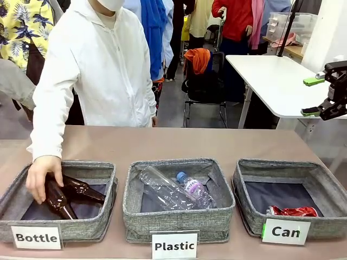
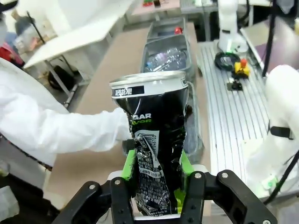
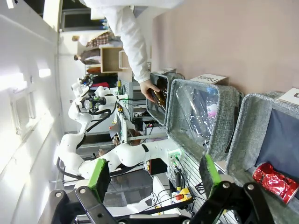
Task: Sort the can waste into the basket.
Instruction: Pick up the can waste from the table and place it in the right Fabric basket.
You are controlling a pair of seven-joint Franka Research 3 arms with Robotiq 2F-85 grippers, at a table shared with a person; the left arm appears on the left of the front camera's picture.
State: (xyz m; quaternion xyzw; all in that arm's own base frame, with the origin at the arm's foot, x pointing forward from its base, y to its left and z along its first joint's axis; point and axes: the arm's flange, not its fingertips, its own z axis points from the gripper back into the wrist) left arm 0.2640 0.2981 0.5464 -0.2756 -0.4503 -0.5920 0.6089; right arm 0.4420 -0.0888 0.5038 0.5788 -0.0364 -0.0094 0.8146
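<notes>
Your left gripper (image 2: 156, 186) pinches the dented black can (image 2: 156, 140) low (right gripper (image 3: 154, 179) spread, empty); it could tip out before the Can basket (image 1: 246, 203).

Black can (image 2: 156, 140) sits upright between the left tool's (image 2: 156, 191) green pads, clamped at its lower half and rising straight out from the tool; the body is dented and crumpled, glossy black with white and green print, its silver top rim tilted slightly. The red can (image 1: 293, 211) is crushed flat, lying on its side on the dark lining at the near edge of the grey woven basket (image 1: 320, 172) labelled "Can", below the open right tool (image 1: 317, 96) and nearer the camera.
</notes>
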